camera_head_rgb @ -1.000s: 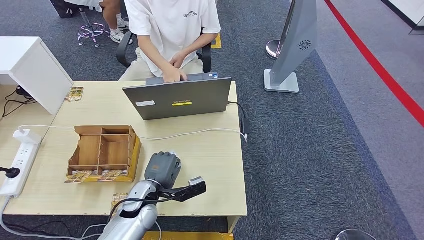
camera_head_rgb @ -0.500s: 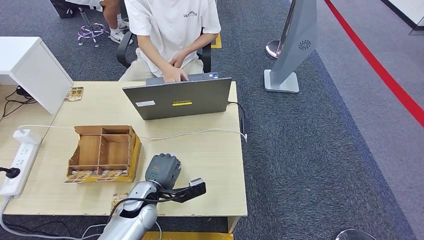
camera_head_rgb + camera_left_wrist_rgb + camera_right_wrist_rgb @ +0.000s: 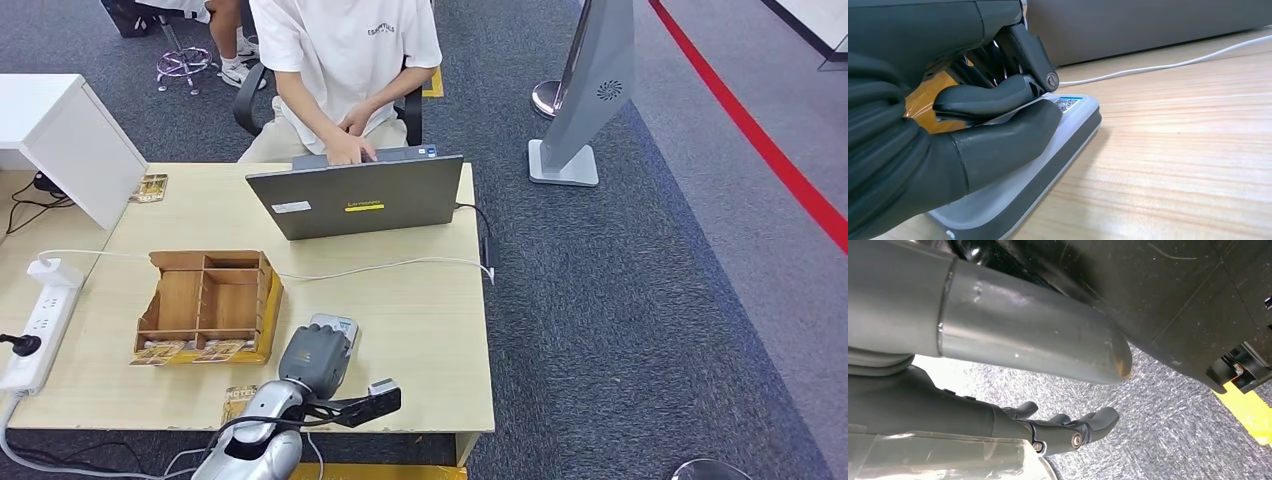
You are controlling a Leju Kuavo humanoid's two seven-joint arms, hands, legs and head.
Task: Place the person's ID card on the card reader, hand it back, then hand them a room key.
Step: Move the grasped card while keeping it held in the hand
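The left hand [image 3: 316, 358] lies low over the near middle of the table [image 3: 420, 320], its silver forearm coming up from the near edge. In the left wrist view the thick grey thumb and a darker finger [image 3: 983, 97] are pressed together on a thin pale card, the ID card [image 3: 1015, 106], which lies flat along the top of the card reader [image 3: 1075, 120]. The hand is clamped on the card, which touches the reader's upper face.

The reader is a flat slab with rounded corners, a pale glossy top over a dark grey base, with a small printed label near its far end. The table is light wood-grain laminate. Just to the left of the hand stands a brown wooden organiser [image 3: 205, 300] with open compartments, and a white cable [image 3: 400, 265] runs across the table towards a grey laptop [image 3: 355, 195], where a person [image 3: 345, 60] in a white shirt sits.

The right hand [image 3: 1068, 432] hangs above speckled grey carpet, its dark fingers loosely apart and holding nothing.

Compared with a second ago, the left hand has drawn back towards the near edge, uncovering the reader's far end.
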